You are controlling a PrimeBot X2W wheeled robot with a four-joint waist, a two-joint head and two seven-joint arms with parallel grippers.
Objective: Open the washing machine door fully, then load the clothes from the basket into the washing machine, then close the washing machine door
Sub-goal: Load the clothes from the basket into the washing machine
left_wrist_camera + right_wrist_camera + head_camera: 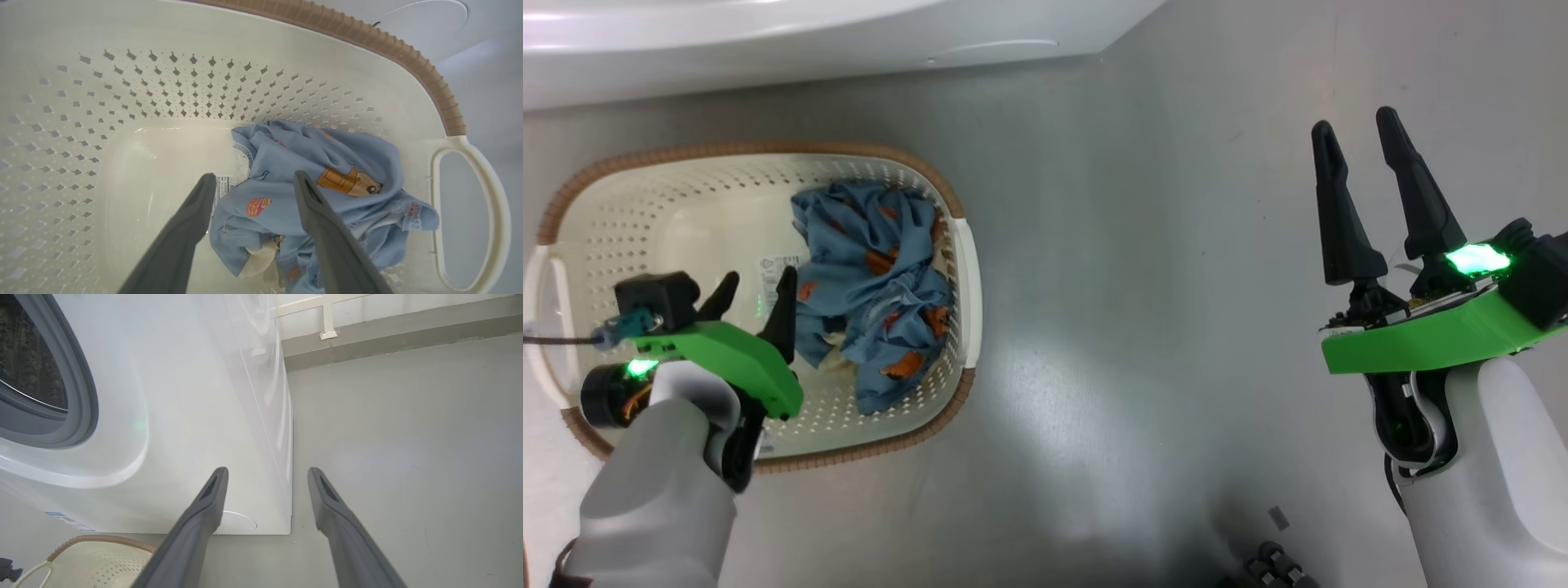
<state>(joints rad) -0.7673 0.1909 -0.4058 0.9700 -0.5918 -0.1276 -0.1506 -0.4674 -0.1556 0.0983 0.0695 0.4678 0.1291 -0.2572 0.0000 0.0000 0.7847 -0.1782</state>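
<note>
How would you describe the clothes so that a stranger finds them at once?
Before the white washing machine stands a cream perforated basket with a brown rim. The clothes lie crumpled at its right end: light blue fabric with orange prints, the only soft thing inside.

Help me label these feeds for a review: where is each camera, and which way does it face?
Head view: on the robot's head, looking down at the floor, the basket of clothes and the washing machine; left gripper over the basket, right gripper over floor.
Left wrist view: on the left wrist, facing into the basket at the clothes; the open left gripper shows.
Right wrist view: on the right wrist, facing the washing machine front and floor; the open right gripper shows.
Shared: all three show the basket.
</note>
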